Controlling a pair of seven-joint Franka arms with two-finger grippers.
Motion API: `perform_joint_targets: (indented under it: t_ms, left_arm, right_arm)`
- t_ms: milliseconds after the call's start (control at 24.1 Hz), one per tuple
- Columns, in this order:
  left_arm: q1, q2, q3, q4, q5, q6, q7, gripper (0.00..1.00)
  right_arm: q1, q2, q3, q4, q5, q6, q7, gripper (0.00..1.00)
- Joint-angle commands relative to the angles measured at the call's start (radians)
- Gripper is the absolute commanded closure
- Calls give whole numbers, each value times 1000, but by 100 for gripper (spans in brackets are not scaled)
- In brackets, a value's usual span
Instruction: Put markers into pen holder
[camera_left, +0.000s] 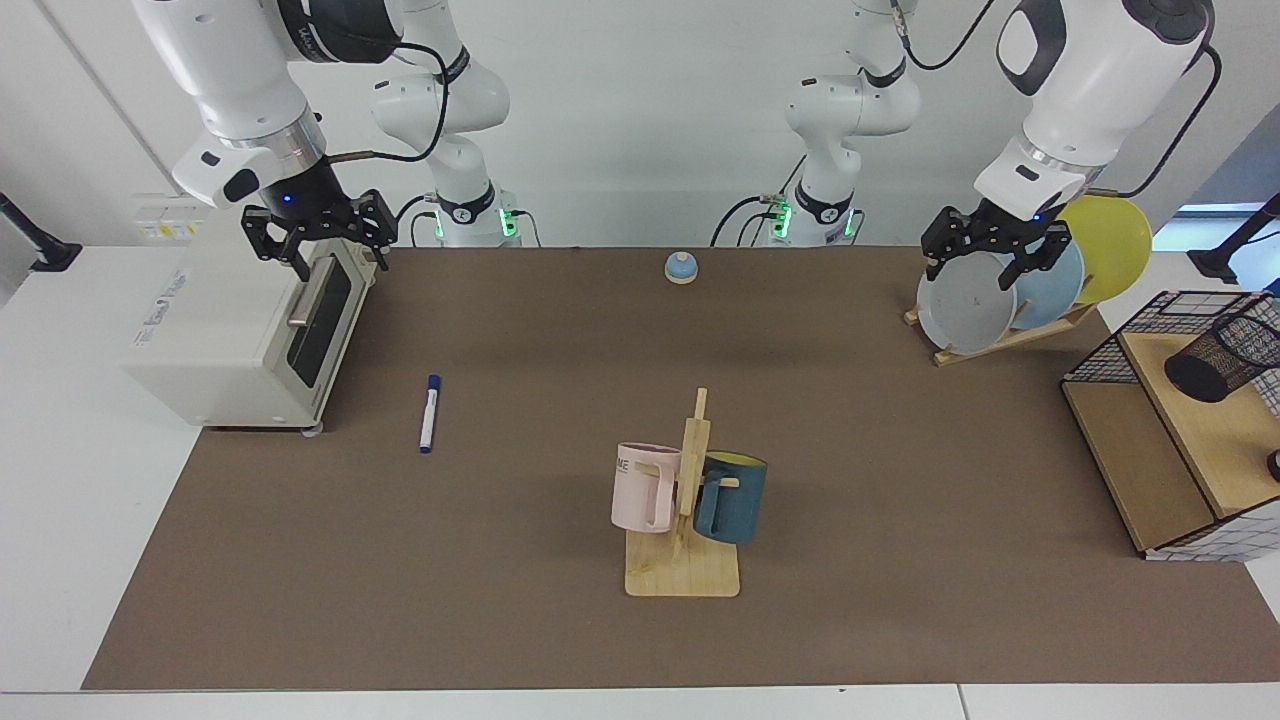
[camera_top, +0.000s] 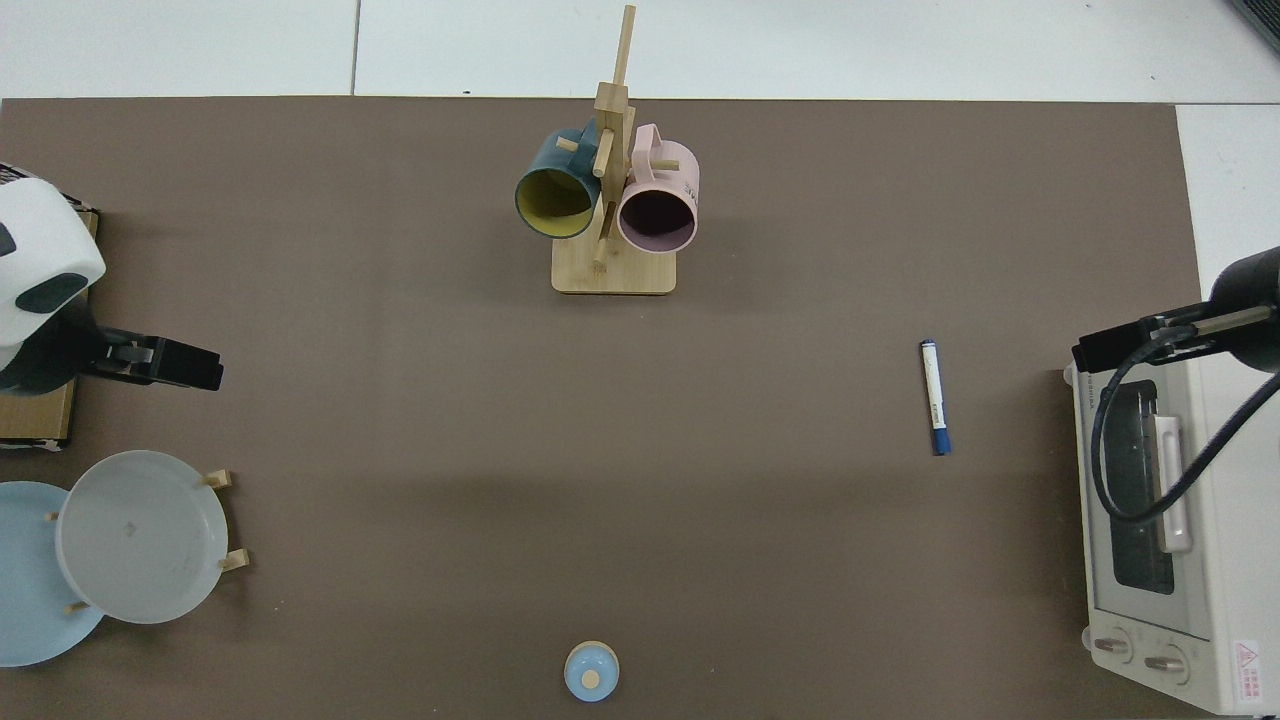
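On the mat near the toaster (camera_left: 250, 335): marker (camera_left: 429, 413), lying flat. Right gripper (camera_left: 318, 243) open, empty; grasp mid-barrel, across its length. Left gripper (camera_left: 993, 258) open, empty, waiting over plates (camera_left: 968, 303).

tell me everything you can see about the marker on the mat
The marker is a slim pen with a white barrel, a dark blue cap at one end and a blue tip at the other, seemingly plastic, with faint print along the barrel. It lies flat on the brown mat, alone, cap end pointing towards the robots. It sits between the toaster oven and the mug rack, nearer the oven. Nothing touches it but the mat; neither gripper is near.
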Motion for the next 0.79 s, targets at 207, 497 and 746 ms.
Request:
perform_joint_targets:
  t_ms: [207,497,746]
  left_arm:
    - [-8,-11,12,-5,3,-14,12,0]
    - [-8,-11,12,-5,3,-17,12,0]
    - [-8,-11,12,-5,3,-17,12,0]
  right_arm:
    - [-5,-21,5,-23,-5,14,23,0]
    - [-12,-21,5,-23,-2,17,23,0]
    - [-14,-21,5,-23,0,22,26,0]
